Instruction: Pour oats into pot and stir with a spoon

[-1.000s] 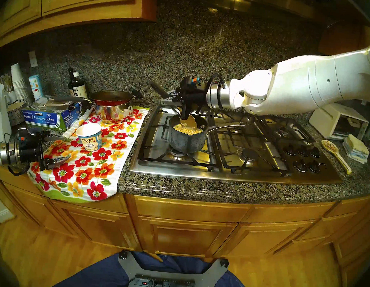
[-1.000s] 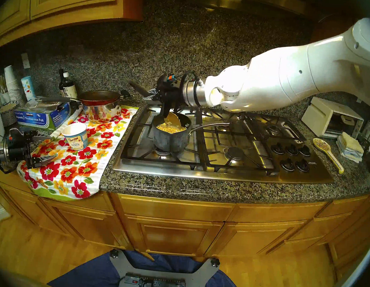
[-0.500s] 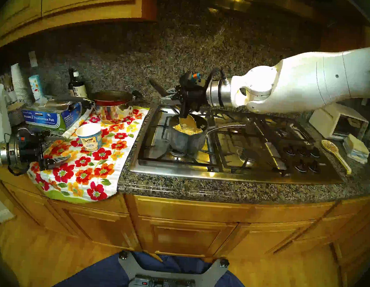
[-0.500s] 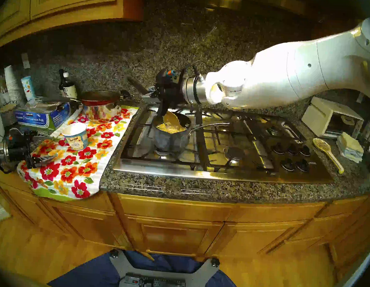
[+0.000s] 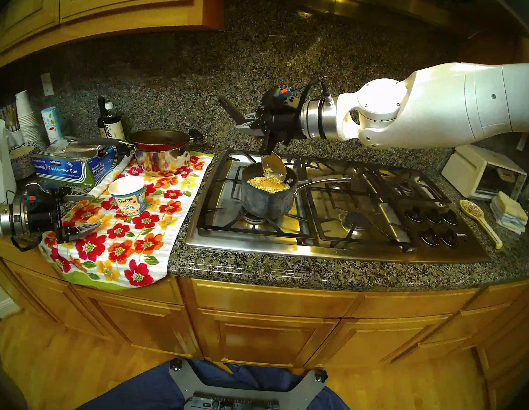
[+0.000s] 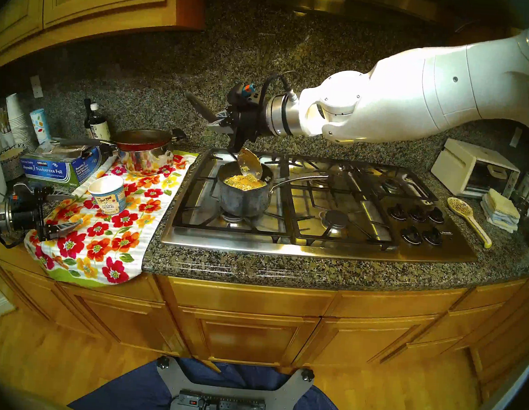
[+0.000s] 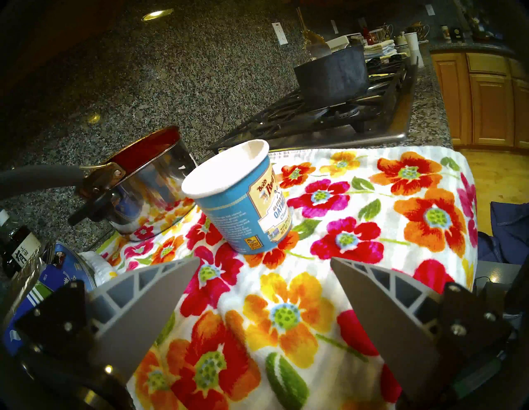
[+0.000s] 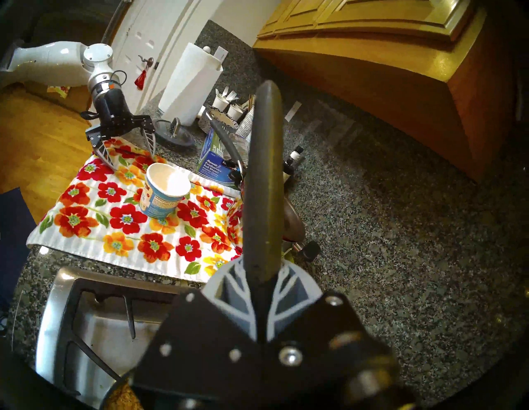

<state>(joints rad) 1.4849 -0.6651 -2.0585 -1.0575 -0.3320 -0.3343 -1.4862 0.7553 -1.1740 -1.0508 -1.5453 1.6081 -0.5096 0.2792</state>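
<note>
The right claw (image 5: 246,127) was clamped on the black handle of the spoon (image 5: 274,164), whose silver bowl hung tilted just above the oats (image 5: 267,184), a few flakes clinging to it. The oats lay inside the pot (image 5: 265,197) on the front left burner of the stove (image 5: 332,248). The left claw (image 5: 81,212) was spread and empty over the floral towel (image 5: 123,246), near the upright oatmeal cup (image 5: 128,195).
</note>
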